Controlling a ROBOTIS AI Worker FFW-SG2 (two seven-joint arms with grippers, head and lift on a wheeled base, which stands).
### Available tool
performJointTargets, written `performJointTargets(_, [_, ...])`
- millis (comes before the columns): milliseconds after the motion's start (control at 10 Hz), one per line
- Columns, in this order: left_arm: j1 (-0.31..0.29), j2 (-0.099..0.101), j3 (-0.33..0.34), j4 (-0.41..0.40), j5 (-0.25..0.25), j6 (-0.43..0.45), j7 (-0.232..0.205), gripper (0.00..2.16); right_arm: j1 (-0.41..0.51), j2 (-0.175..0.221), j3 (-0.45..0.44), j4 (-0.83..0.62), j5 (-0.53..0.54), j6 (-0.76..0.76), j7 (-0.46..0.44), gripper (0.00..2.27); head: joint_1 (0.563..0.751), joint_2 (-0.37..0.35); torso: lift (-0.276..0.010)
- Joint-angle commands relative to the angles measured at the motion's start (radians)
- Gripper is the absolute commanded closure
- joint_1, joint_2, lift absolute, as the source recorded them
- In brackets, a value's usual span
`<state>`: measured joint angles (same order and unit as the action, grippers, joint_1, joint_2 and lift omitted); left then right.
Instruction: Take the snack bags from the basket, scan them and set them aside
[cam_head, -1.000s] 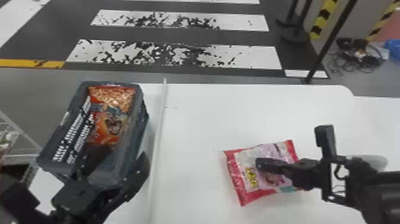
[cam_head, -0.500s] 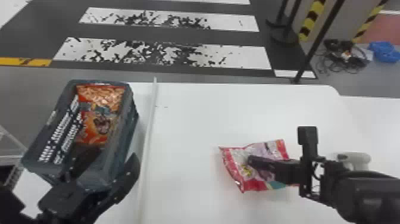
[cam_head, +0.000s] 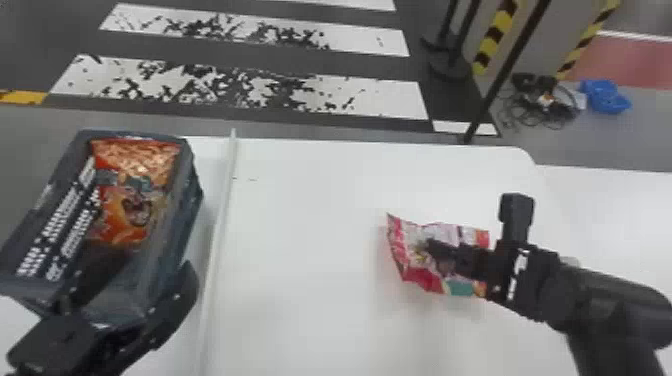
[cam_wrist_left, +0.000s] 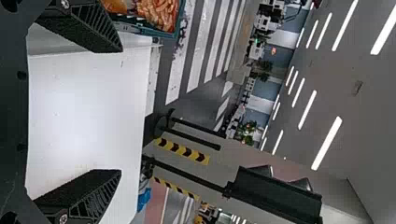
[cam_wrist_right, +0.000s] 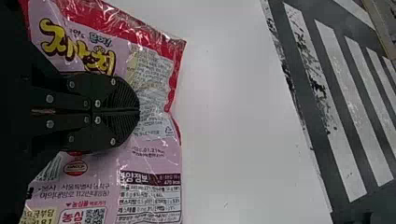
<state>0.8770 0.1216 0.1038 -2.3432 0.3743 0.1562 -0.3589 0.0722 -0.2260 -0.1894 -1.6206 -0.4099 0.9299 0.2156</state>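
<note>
"Our right gripper (cam_wrist_right: 138, 111)?"

"Clamped on the pink snack bag (cam_wrist_right: 152, 70), over the white table (cam_head: 300, 225). Left gripper (cam_wrist_left: 121, 111): jaws apart, by the basket (cam_head: 182, 205). We'd best scan the bag's printed back uncreased."

I log the pink and red snack bag (cam_wrist_right: 156, 84) at right as glossy, creased plastic film with a printed face. The orange snack bag (cam_head: 135, 160), inside the basket (cam_head: 189, 210) at left, is also glossy film; the basket looks like moulded plastic with a low sheen. I class the table (cam_head: 300, 200) as smooth, with a soft sheen, and the strip (cam_head: 223, 200) across it as smooth. My left gripper (cam_head: 147, 262) has matt black, ribbed pads (cam_wrist_left: 100, 28); my right gripper (cam_head: 432, 245) has matt, ridged tips and shiny metal screws (cam_wrist_right: 97, 103). Beyond the table, the painted stripes (cam_head: 375, 100) are flaked and rough-looking.
</note>
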Motion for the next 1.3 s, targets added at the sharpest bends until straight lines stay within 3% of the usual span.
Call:
performJointTargets(0, [-0.013, -0.003, -0.001, 0.008, 0.000, 0.000, 0.002, 0.07, 0.017, -0.001, -0.050, -0.002, -0.072, 0.005, -0.160, 2.25, 0.695, -0.164, -0.075])
performJointTargets(300, [-0.038, -0.005, -0.029, 0.024, -0.008, 0.003, 0.014, 0.07, 0.098, -0.001, -0.186, -0.140, -0.297, 0.076, -0.131, 2.25, 0.695, -0.226, -0.075])
performJointTargets(500, [-0.038, -0.005, -0.033, 0.036, -0.009, 0.000, 0.012, 0.07, 0.100, -0.015, -0.274, -0.168, -0.359, 0.131, -0.076, 2.25, 0.695, -0.231, -0.075])
performJointTargets(700, [-0.036, -0.005, -0.044, 0.048, -0.012, 0.000, 0.006, 0.07, 0.080, -0.064, -0.279, -0.104, -0.306, -0.013, 0.010, 2.25, 0.695, -0.261, -0.075])
performJointTargets(1000, [-0.032, -0.002, -0.045, 0.065, -0.015, -0.006, 0.003, 0.07, -0.003, -0.173, -0.225, 0.133, -0.205, -0.246, 0.091, 2.25, 0.695, -0.342, -0.075])
performJointTargets(1200, [-0.030, -0.003, -0.047, 0.079, -0.014, -0.016, 0.000, 0.07, -0.034, -0.207, -0.186, 0.229, -0.176, -0.295, 0.127, 2.25, 0.695, -0.350, -0.075])
